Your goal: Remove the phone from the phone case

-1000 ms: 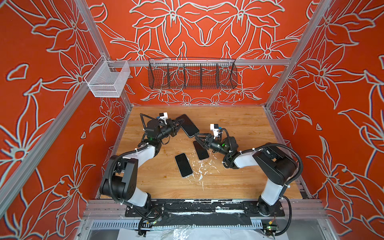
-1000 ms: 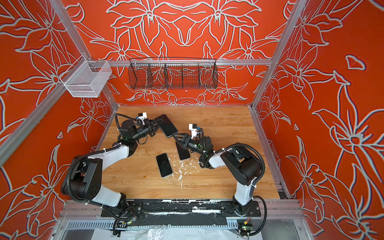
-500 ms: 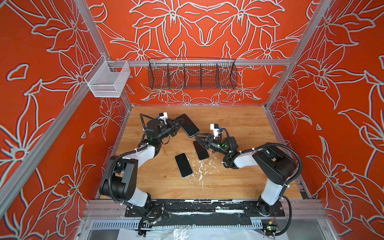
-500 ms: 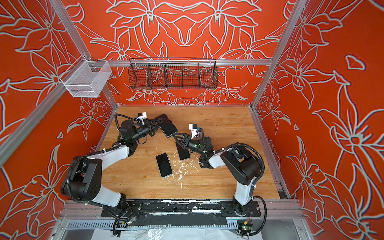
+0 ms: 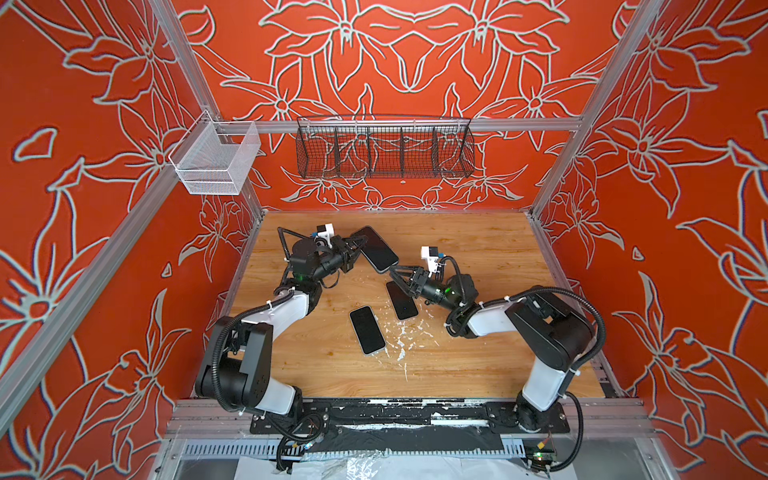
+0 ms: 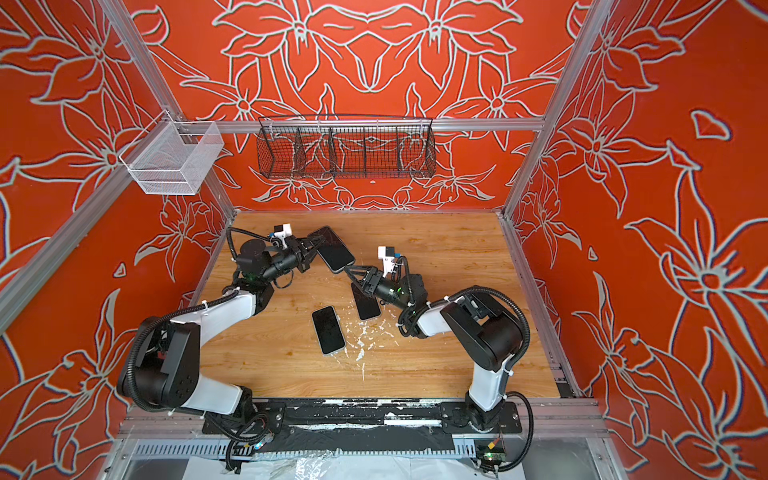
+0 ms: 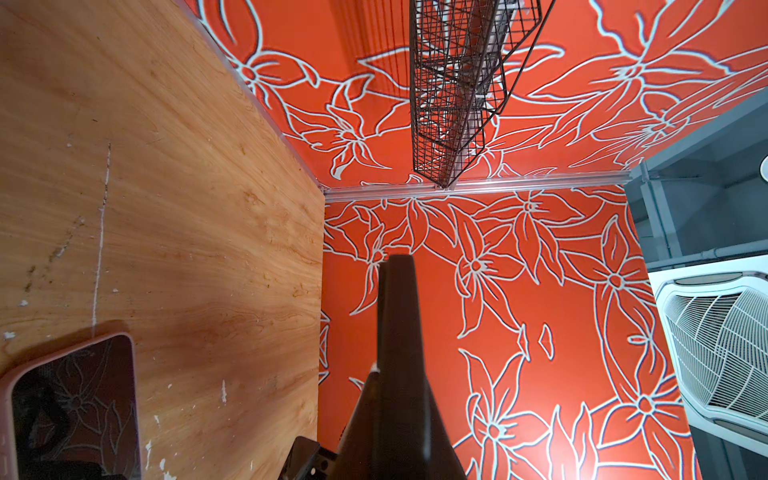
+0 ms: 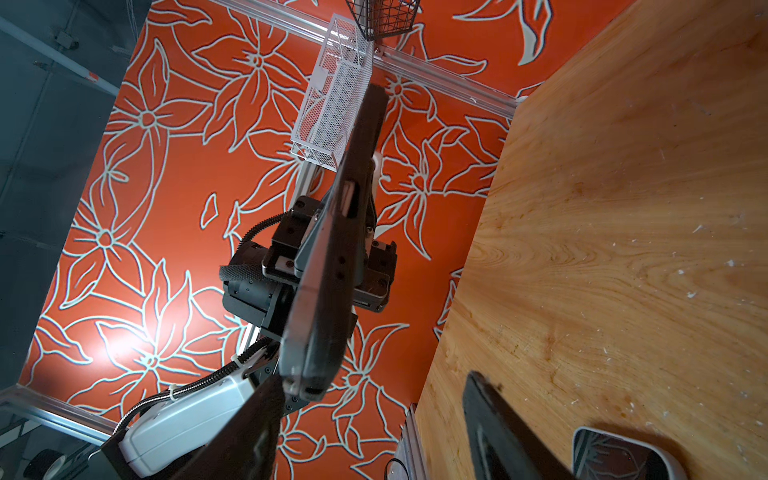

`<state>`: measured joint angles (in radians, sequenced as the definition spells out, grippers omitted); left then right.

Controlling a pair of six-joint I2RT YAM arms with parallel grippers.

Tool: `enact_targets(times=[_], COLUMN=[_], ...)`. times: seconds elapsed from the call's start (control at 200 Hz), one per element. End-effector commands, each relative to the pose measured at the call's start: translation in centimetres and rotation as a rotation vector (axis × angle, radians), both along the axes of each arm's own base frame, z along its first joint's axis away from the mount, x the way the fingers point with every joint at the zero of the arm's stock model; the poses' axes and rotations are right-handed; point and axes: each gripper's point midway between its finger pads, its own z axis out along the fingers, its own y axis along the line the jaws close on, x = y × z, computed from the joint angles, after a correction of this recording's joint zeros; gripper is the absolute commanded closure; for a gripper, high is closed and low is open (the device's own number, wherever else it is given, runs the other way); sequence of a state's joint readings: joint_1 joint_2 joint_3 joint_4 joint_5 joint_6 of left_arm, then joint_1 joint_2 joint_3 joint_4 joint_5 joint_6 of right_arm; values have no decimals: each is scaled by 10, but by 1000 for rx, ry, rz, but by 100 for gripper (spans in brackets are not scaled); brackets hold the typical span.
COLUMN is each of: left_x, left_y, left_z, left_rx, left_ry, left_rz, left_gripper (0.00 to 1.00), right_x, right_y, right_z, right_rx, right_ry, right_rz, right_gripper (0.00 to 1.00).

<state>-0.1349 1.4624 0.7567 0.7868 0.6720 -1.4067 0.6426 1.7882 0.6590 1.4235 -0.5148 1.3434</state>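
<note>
A dark phone (image 5: pixel 376 248) (image 6: pixel 336 248) in its phone case hangs tilted above the back of the wooden table (image 5: pixel 478 257). My left gripper (image 5: pixel 353 249) (image 6: pixel 313 247) is shut on its left end. In the left wrist view the phone (image 7: pixel 397 307) runs edge-on out from that gripper (image 7: pixel 395 386). My right gripper (image 5: pixel 395 272) (image 6: pixel 351 272) stands open at the phone's near right corner. In the right wrist view the corner (image 8: pixel 305 380) sits against one finger (image 8: pixel 245 436) of my right gripper (image 8: pixel 370 432), and the other finger (image 8: pixel 494 432) is well apart.
Two more phones lie flat mid-table: a light-rimmed phone (image 5: pixel 367 329) (image 6: pixel 328 329) and a dark phone (image 5: pixel 401 300) (image 6: pixel 365 301) under my right wrist. White flecks (image 5: pixel 401 353) litter the wood. A black wire basket (image 5: pixel 384 147) and a white mesh basket (image 5: pixel 216 160) hang on the walls.
</note>
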Motion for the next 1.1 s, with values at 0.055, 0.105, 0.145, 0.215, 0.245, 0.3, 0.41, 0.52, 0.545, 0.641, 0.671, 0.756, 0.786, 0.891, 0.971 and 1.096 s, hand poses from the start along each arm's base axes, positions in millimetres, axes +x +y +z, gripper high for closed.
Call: enact_targets(times=[0.055,0.105,0.145,0.215,0.245,0.3,0.41,0.52,0.545,0.641,0.671,0.756,0.786,0.891,0.971,1.096], left_x=[-23,-26,-29,-32,-33,-35,-36,-37,-37,-37,-36,-37,-37,-39,-41,-42], left_y=[-15,-18,-20,-22,-22,-21,-21,-22,-22,-23,-23,-25,-26,-28,-30,-31], left_z=[63,66,67,69,69,71,73,76,76,76,77,78,79,81,84,89], left_rx=[-66,-67,-69,-73,-78,-89,-119,-149,-153,-163,-167,-179,-186,-212,-244,-288], left_ry=[-136,-139,-137,-134,-131,-131,-119,-111,-108,-103,-104,-102,-99,-93,-89,-88], left_rz=[-51,-57,-60,-63,-62,-58,-62,-68,-70,-74,-75,-82,-86,-96,-109,-119], left_gripper=[100,100,100,100,100,100,100,100,100,100,100,100,100,100,100,100], right_x=[-2,-1,-1,-1,-1,-1,-1,-2,-1,-2,-2,-1,-2,-1,-1,-1], right_y=[-3,-3,-3,-3,-4,-4,-5,-6,-7,-7,-8,-9,-9,-11,-11,-11], right_z=[-5,-5,-5,-5,-5,-6,-7,-8,-8,-8,-8,-8,-9,-10,-11,-11], right_rx=[-11,-11,-11,-11,-11,-14,-16,-21,-20,-22,-23,-23,-24,-28,-30,-32], right_ry=[18,18,19,19,17,19,18,15,14,14,13,14,13,13,14,11], right_rz=[-5,-5,-5,-6,-7,-10,-12,-18,-20,-21,-24,-26,-26,-31,-32,-33], right_gripper=[30,30,30,30,30,30,30,30,30,29,29,29,29,29,29,29])
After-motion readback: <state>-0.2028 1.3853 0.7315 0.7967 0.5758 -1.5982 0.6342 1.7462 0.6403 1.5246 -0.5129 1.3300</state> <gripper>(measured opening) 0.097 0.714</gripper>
